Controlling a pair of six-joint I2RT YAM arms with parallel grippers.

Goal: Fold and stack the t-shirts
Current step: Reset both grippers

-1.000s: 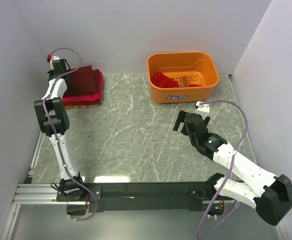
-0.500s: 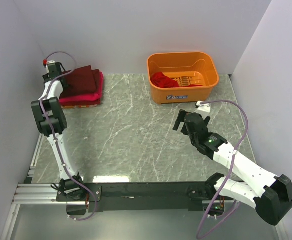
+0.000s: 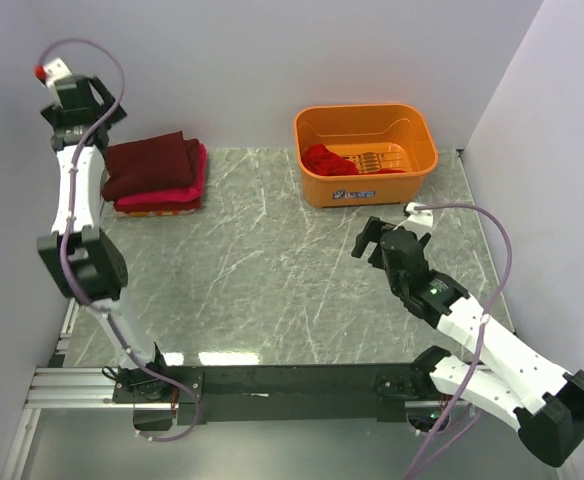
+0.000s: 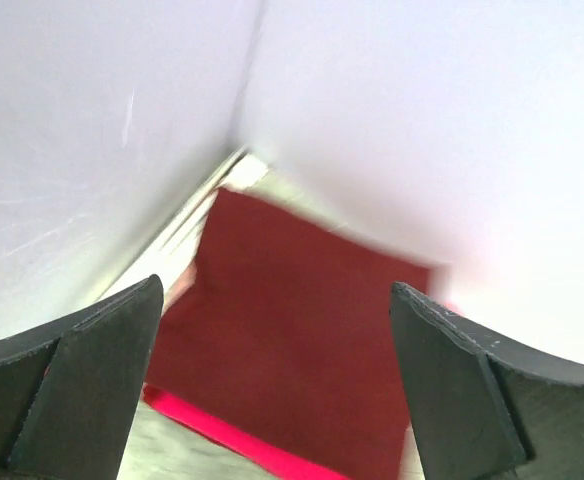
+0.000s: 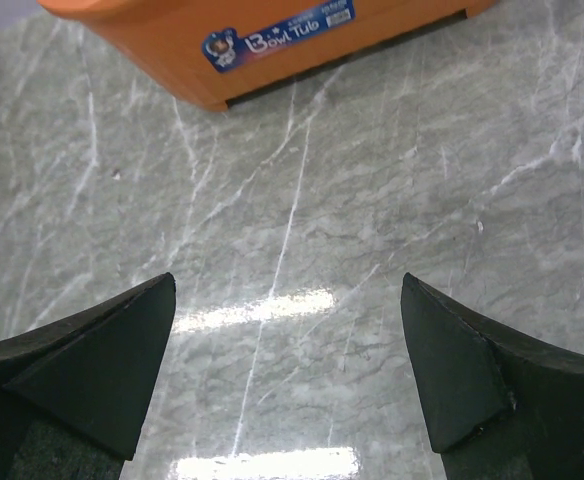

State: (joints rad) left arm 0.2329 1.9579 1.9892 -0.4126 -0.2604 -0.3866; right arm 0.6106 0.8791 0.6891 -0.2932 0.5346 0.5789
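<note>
1. Top view: the basket (image 3: 374, 190) stands at the far edge of the table (image 3: 252, 270), with a red shirt (image 3: 327, 160) crumpled in its left end. Well left of the basket, a folded maroon shirt (image 3: 152, 165) lies on a folded pink shirt (image 3: 162, 199). The left gripper (image 3: 76, 104) hangs above the table, farther left of the basket than that stack; its gap cannot be told here. The right gripper (image 3: 365, 240) hovers straight in front of the basket, touching nothing.
2. Left wrist: the left gripper (image 4: 275, 290) is spread wide and empty. The maroon shirt (image 4: 292, 340) lies below it, the pink shirt (image 4: 234, 430) edging out beneath, and the walls (image 4: 372, 120) meet behind.
3. Right wrist: the right gripper (image 5: 287, 285) is spread wide and empty over the table (image 5: 392, 220). The basket (image 5: 172, 45), with its blue label (image 5: 280, 33), lies just ahead.
</note>
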